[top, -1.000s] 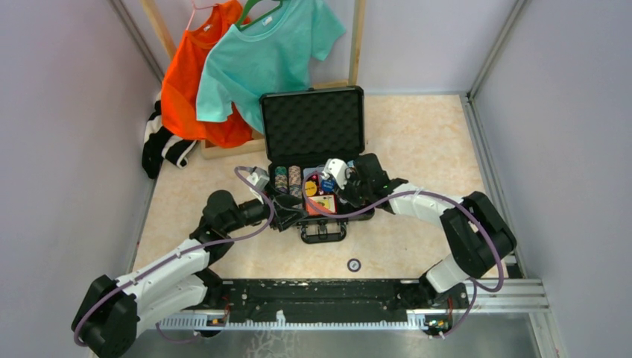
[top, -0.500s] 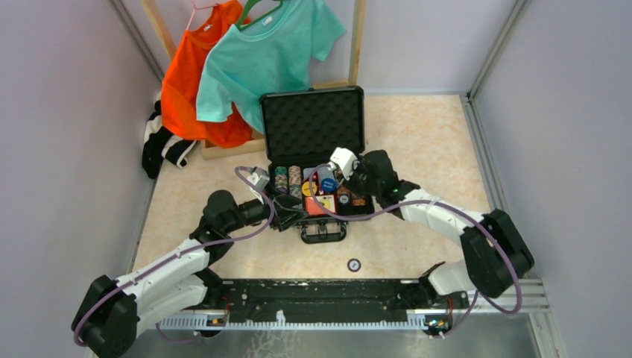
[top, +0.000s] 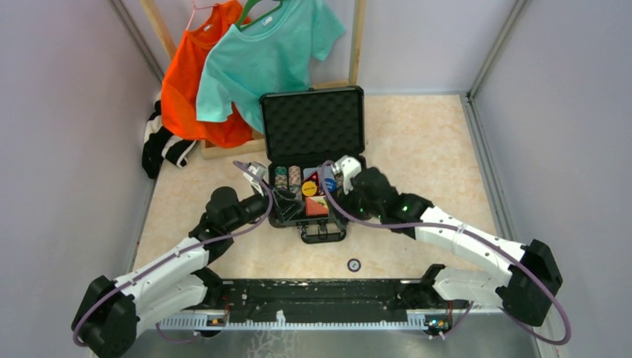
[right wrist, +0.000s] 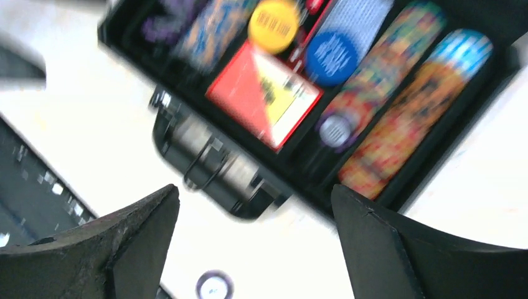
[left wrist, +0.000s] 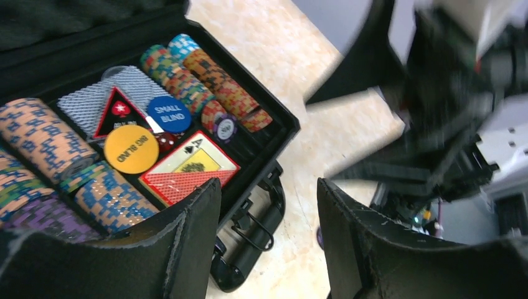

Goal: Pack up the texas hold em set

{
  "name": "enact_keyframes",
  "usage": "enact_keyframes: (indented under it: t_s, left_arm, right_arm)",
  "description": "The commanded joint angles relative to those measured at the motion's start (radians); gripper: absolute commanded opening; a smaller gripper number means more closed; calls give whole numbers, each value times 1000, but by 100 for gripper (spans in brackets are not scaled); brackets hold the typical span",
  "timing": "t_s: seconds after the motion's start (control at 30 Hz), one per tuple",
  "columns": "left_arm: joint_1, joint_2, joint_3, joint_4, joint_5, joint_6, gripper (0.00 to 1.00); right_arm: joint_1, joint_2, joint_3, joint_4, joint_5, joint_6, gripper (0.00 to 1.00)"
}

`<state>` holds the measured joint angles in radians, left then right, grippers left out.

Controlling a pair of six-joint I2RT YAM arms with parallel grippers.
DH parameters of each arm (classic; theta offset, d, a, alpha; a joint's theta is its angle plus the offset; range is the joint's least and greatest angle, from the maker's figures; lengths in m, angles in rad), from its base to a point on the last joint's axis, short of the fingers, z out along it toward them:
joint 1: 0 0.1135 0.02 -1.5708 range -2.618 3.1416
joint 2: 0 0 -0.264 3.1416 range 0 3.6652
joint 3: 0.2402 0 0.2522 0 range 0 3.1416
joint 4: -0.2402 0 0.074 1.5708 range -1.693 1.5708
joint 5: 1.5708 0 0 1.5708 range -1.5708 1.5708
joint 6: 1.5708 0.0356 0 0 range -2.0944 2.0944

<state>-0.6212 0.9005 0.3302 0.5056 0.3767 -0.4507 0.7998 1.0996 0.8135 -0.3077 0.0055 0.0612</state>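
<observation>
Currently: case open, handle on near side

A lone chip point(top: 354, 264) lies nearest, apart from the briefcase point(left wrist: 281, 119). Briefcase mid-table, long axis left-right, handle point(top: 324, 231) nearside. Beside it, left gripper point(left wrist: 268, 187) and right gripper point(right wrist: 255, 190) spread, empty. Lid point(top: 313, 123) upright, far side.

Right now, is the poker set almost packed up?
Nearly. The chips, card box, blue button and yellow button already sit in the case. Both the left gripper and right gripper are open, holding nothing. Left to do: one stray chip lies on the table in front of the case, and the lid is open.
</observation>
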Motion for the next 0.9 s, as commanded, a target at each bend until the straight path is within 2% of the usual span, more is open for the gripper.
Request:
enact_keyframes:
  t_s: [0.0, 0.27, 0.43, 0.57, 0.87]
  left_arm:
    - [4, -2, 75, -121, -136, -25, 64]
    - [9, 5, 88, -161, -178, -70, 65]
    - [9, -11, 84, -165, -182, -58, 65]
    - [9, -16, 81, -170, -172, -54, 65]
    - [12, -31, 78, -182, -160, -43, 65]
  right_arm:
    - [152, -45, -55, -200, 183, 288, 92]
    - [217, -70, -171, -327, 317, 556, 93]
    - [258, -40, -209, -287, 302, 600, 91]
    - [341, 42, -194, -283, 372, 661, 79]
    - [438, 127, -190, -259, 389, 745, 79]
